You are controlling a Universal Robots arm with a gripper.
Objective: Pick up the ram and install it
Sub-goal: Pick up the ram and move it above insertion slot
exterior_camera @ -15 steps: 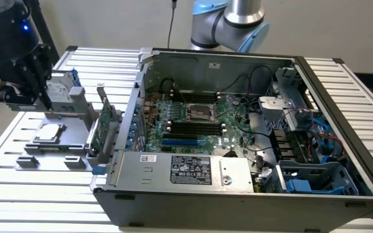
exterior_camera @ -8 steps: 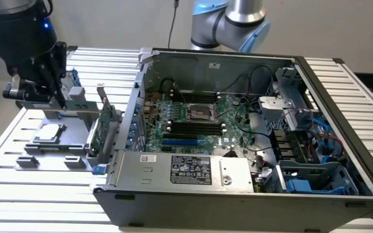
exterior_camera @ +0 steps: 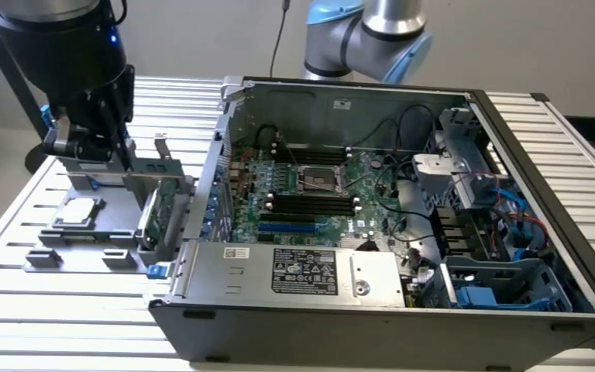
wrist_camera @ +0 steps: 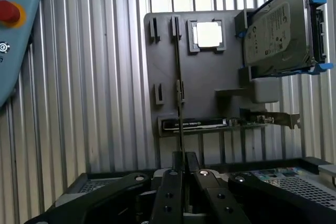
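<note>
Pick-up step, seemingly: hand (wrist_camera: 182,160) clamped narrow on the ram (wrist_camera: 178,77), edge-on over the grey holder (wrist_camera: 205,72) on the counter (wrist_camera: 94,77), well apart from the motherboard (exterior_camera: 365,167) in the open case (exterior_camera: 380,329); install pending, likely calling for square alignment with a black slot (exterior_camera: 313,203).

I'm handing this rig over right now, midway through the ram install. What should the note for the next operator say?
Gripper: shut on the long, thin ram stick, which the wrist view shows edge-on as a dark line.
Position: above the grey plastic parts tray on the slatted metal table, to the exterior view's left of the open black computer case.
Done: ram gripped. Cannot tell whether it is clear of the tray's holders.
Left: the install. The motherboard's long black slots look empty.
</note>
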